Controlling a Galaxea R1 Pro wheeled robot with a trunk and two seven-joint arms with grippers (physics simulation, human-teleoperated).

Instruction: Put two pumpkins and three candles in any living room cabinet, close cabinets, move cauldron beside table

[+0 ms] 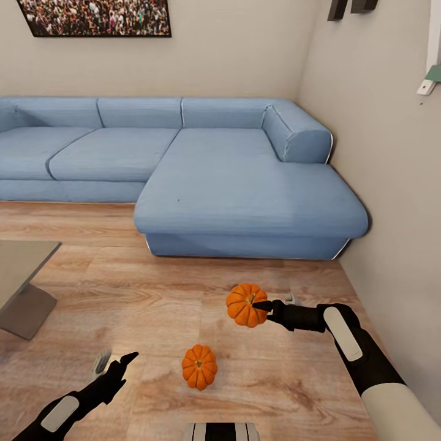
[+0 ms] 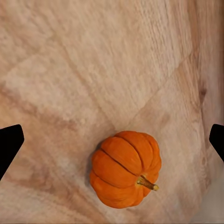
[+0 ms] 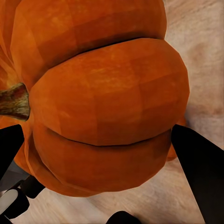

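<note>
Wood floor (image 1: 153, 288), blue sofa (image 1: 184, 171); two pumpkins: right end effector (image 1: 262, 305) pinching one pumpkin (image 1: 244, 304), second pumpkin (image 1: 199, 366) on floor; left end effector (image 1: 116, 362) spread.

Left fingers (image 1: 116, 362) apart, right fingers (image 1: 264, 305) clamped.

Sofa (image 1: 184, 165) behind; table (image 1: 24, 269) far left; one pumpkin (image 1: 199, 366) on floor (image 1: 153, 288), second pumpkin (image 1: 245, 304) up right

Two small round ribbed orange pumpkins showing, one (image 1: 246, 304) and another (image 1: 199, 366), one long blue fabric corner sofa (image 1: 184, 165) standing, one grey slab-top low table (image 1: 21, 263) showing, one dark-framed wall picture (image 1: 98, 17) hanging
</note>
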